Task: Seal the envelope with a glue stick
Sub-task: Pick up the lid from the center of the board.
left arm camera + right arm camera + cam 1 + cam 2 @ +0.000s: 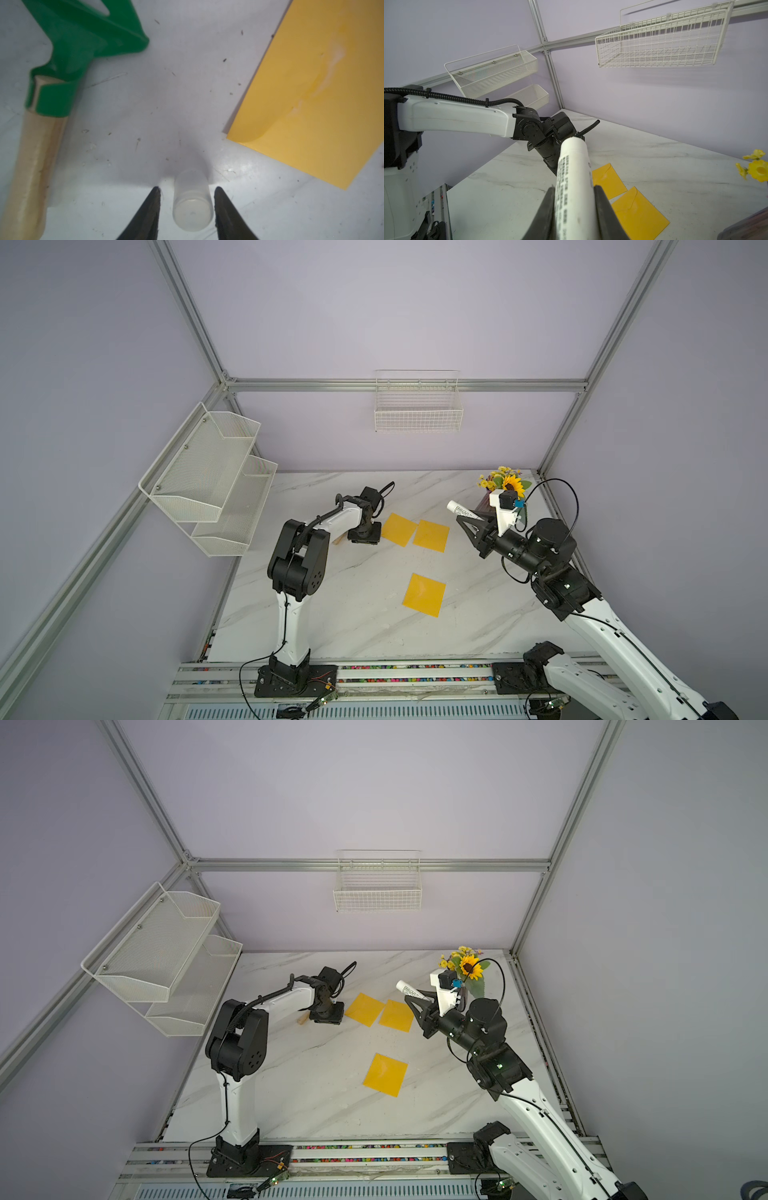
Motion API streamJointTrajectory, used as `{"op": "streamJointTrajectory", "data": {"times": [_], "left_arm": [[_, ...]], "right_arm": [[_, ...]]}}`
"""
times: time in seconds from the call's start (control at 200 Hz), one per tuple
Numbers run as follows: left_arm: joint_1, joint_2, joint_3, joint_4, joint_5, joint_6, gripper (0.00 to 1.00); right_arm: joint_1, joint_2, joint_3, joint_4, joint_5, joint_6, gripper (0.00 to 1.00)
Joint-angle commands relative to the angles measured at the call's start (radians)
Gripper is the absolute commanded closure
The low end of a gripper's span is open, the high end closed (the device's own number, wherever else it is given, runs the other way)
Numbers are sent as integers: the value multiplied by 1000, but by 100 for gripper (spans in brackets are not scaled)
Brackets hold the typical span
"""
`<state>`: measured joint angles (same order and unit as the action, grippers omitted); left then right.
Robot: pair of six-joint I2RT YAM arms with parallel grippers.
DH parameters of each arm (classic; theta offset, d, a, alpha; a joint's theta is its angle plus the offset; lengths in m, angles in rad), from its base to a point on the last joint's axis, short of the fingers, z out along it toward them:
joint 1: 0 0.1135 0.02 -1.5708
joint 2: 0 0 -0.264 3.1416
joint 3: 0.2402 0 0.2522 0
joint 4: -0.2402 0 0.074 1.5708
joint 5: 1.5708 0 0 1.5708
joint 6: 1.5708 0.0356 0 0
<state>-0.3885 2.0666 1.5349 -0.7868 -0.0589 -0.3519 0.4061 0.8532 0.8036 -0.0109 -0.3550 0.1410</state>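
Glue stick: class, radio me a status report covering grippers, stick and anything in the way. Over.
Right gripper shut on glue stick, held above table. Left gripper open around cap on table. Green rake beside cap, clear of yellow envelopes.

The glue stick [462, 511], a white tube with dark print, is held tilted above the table in the right gripper [574, 191], its free end pointed toward 10 o'clock. A translucent whitish cap [192, 204] is stood upright on the table. Three yellow envelopes are laid flat: the first envelope [399, 529] just beside the second envelope [431, 535], and the third envelope [424, 594] at 6 o'clock from them.
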Motion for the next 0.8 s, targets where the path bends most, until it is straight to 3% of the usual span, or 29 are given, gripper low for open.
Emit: {"op": "streamJointTrajectory", "data": {"times": [0.0, 0.795], "left_arm": [[0, 0, 33, -11, -4, 4, 59], [-4, -10, 57, -32, 11, 9, 76]], "right_arm": [[2, -16, -9, 1, 1, -5, 100], [2, -20, -7, -13, 6, -15, 100]]}}
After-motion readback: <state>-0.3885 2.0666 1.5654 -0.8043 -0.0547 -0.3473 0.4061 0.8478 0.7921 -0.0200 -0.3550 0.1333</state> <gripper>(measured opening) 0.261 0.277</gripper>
